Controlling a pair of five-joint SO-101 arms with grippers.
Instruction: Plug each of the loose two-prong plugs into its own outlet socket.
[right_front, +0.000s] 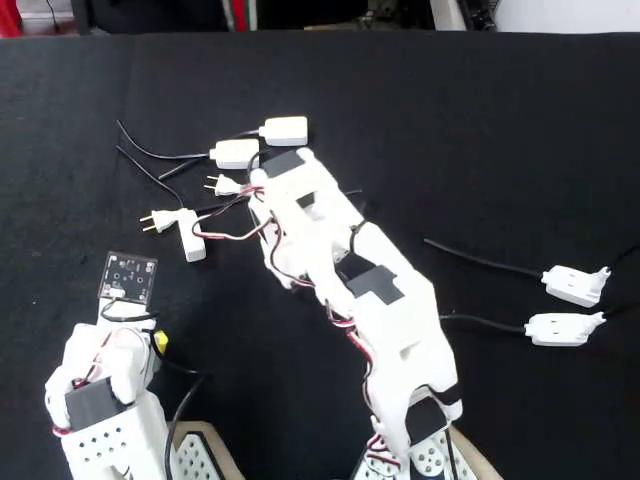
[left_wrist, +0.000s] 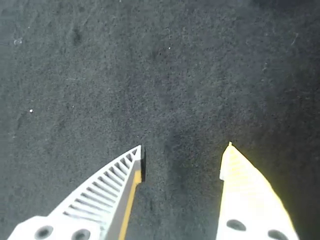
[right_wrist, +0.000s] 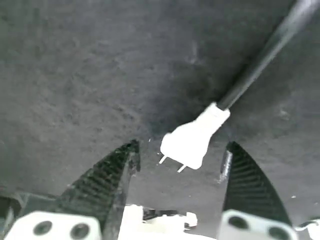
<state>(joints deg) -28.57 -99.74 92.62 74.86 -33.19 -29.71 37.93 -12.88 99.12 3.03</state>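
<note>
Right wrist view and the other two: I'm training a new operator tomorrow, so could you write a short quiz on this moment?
1. True or false: the right gripper is shut on the two-prong plug.
2. What lies below the left gripper? A) bare black table B) an outlet socket C) a plug
3. Fill in: in the high view, ___ white cord ends lie near the table's right side.
Key: 1 false, the right gripper is open and the two-prong plug lies on the table between its fingers; 2 A; 3 two.
</note>
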